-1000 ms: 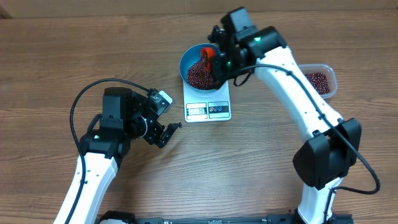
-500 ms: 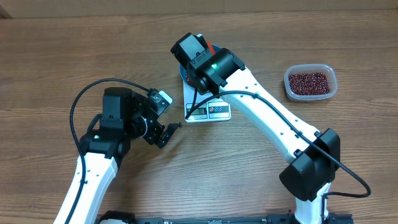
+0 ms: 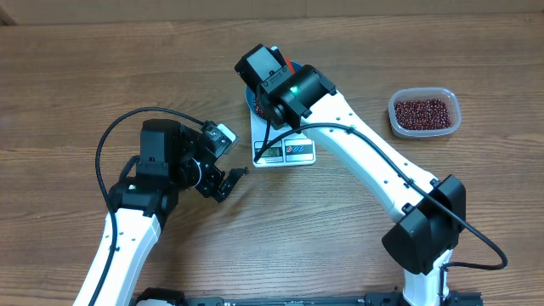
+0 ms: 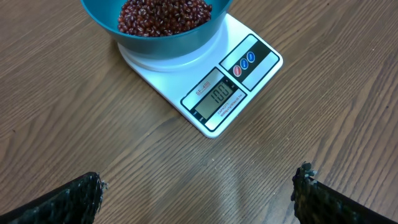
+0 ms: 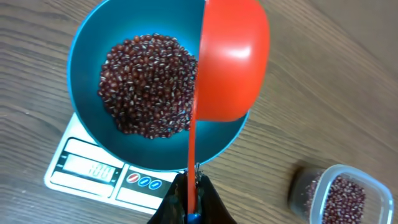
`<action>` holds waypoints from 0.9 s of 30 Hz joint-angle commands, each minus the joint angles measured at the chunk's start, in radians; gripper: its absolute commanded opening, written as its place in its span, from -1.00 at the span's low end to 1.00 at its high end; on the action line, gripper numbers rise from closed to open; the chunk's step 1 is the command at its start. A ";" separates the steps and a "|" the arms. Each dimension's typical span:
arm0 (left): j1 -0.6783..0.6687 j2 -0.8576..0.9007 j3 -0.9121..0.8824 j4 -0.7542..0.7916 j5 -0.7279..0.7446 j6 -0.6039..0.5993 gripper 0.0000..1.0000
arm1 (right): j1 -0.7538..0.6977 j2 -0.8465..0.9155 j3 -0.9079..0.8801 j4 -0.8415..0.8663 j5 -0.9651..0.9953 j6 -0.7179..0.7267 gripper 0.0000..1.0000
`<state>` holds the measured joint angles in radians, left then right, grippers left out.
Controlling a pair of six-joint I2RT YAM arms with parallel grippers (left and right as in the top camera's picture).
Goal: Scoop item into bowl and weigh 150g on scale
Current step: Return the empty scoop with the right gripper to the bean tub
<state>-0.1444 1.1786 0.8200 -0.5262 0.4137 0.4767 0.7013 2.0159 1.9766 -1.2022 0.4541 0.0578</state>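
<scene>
Table (image 3: 85, 68): the scale (image 4: 186, 81) sits mid-table and everything below is placed off it.

Right arm reaches over the scale. Left arm is parked on the scale's near-left and doing nothing. Left gripper (image 4: 196, 193) is spread wide and empty, well apart from the scale.

Bowl (image 5: 87, 68) sits on the scale's platform, display left uncovered. Tub (image 3: 393, 115) is well off to the scale's right, with stock in it.

Right gripper (image 5: 191, 205) is clenched on the scoop (image 5: 233, 62) handle. The cup is rolled on edge above the bowl's rim on the tub side, mouth turned to the bowl centre. I can't tell whether anything is left in the cup.

Beans (image 5: 146, 84): most are heaped in the bowl on the scale, just beyond and below the right gripper. The rest are in the tub.

Display looks like 100, so you're probably short of target.

For this dump:
- Hold the cup clear of the bowl wall, since any contact skews the reading.
- Finish the roll over the centre, not the rim, so nothing spills onto the scale.
- Let the display settle before you judge it.
- Take the next scoop partial and trickle it in.
</scene>
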 commanded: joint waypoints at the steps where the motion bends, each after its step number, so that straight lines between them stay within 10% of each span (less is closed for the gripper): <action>1: -0.002 0.000 0.000 0.003 -0.003 -0.010 0.99 | -0.025 -0.036 0.031 0.000 -0.037 0.048 -0.92; 27: -0.002 0.000 0.000 0.003 -0.003 -0.010 0.99 | -0.721 -0.173 0.026 -0.357 -0.435 0.031 -0.92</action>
<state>-0.1444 1.1786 0.8200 -0.5262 0.4137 0.4767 0.0437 1.8652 1.9812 -1.5452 0.0631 0.1040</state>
